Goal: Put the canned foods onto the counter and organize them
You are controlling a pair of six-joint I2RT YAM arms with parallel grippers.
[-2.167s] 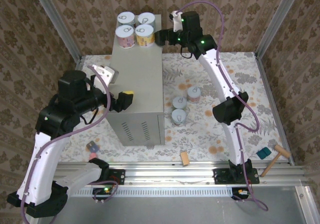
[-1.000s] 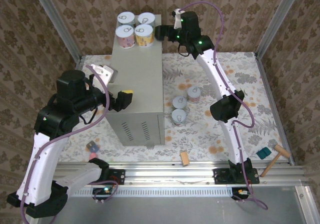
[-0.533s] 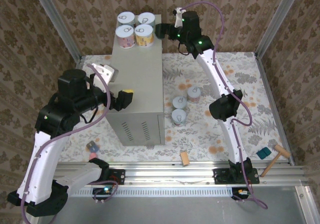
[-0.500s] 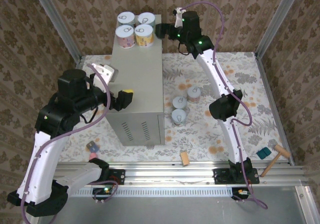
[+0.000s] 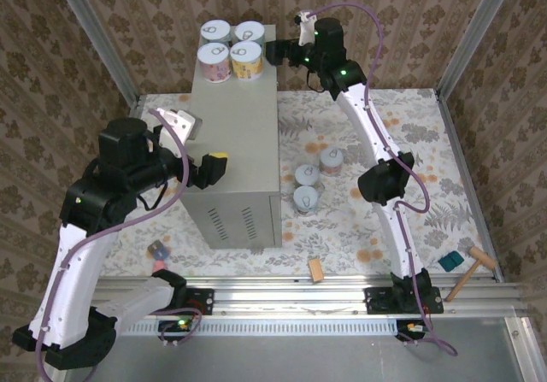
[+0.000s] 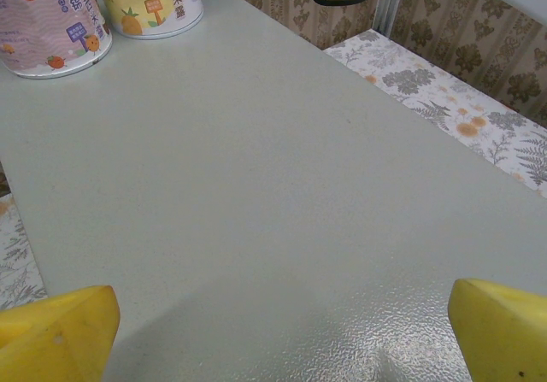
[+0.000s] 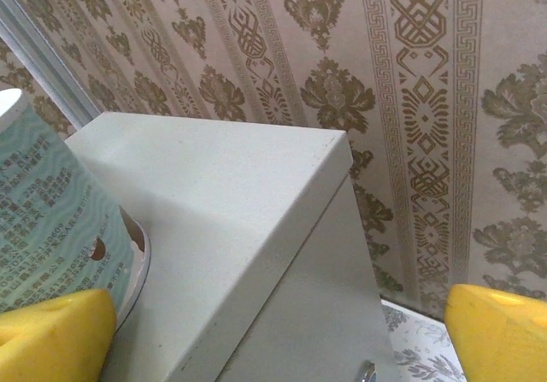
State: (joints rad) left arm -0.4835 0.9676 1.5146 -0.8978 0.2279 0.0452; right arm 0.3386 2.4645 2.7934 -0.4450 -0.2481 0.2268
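Left fingers (image 6: pixel 55 335) are spread wide with nothing between them, hovering low over the near end of the counter (image 6: pixel 273 168). Ahead of them and off to their left, a pink can (image 6: pixel 51 23) and a yellow can (image 6: pixel 154 2) stand upright side by side. From above they're part of a neat square of four cans (image 5: pixel 215 31) at the counter's far end. Right fingers (image 7: pixel 504 331) are wide open and empty too, up at the counter's far right corner. A pale blue can (image 7: pixel 51 220) sits just behind one finger, can't tell if it's touching. Three more cans (image 5: pixel 307 174) stand on the floral floor (image 5: pixel 410 126), well in front of those fingers. A wooden mallet (image 5: pixel 470 271) lies even nearer the front.
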